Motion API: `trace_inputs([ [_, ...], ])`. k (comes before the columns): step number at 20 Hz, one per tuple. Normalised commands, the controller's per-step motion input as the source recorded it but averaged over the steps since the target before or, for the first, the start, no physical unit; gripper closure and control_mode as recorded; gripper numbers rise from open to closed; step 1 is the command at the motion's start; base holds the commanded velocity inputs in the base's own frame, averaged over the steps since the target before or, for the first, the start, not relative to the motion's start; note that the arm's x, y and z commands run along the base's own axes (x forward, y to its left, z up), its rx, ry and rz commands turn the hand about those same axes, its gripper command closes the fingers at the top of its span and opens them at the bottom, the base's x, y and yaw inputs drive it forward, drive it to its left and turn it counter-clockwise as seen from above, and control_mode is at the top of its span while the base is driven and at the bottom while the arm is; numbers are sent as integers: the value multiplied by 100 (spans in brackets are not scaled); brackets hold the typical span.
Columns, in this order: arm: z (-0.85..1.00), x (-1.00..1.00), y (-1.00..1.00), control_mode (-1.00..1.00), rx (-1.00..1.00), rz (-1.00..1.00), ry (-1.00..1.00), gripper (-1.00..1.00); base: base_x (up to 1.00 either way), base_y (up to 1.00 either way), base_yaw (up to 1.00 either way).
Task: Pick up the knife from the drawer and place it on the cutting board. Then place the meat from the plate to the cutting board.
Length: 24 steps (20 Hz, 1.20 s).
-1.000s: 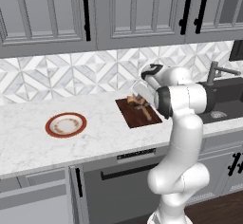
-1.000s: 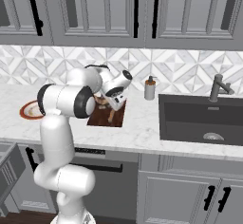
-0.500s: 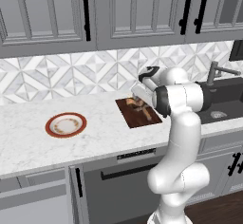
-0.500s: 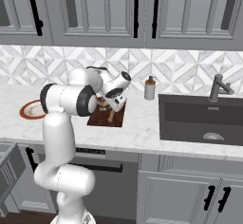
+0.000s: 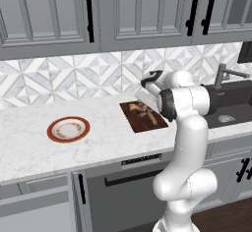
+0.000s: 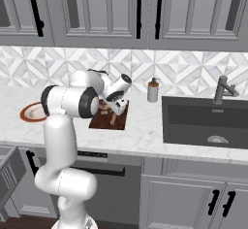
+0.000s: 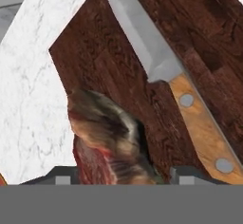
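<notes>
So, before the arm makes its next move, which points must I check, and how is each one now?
1. Knife lies flat on the cutting board: ok.
2. Meat is over the board, between the tool fingertips: ok.
3. Meat rests on the board: cannot tell.
4. Tool has released the meat: cannot tell.
5. Plate has no meat on it: ok.
6. Meat is clear of the knife: ok.

A home kitchen: grey cabinets [image 5: 142, 10], marble counter [image 5: 29, 147], tiled backsplash [image 6: 189, 70], sink [image 6: 208, 121].
</notes>
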Motion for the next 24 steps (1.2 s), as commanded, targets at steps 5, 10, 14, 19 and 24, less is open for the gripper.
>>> trace_inputs([
  [5, 37, -1, -9, -100, -4, 0, -1, -100, 0, 0, 0],
  [10, 62, -5, -41, -100, 4, 0, -1, -100, 0, 0, 0],
  [14, 73, -34, -51, -100, 2, 2, 0, -100, 0, 0, 0],
  [19, 17, -93, -3, -100, 1, 9, 3, -100, 0, 0, 0],
  [24, -14, -100, 54, -100, 0, 17, 5, -100, 0, 0, 0],
])
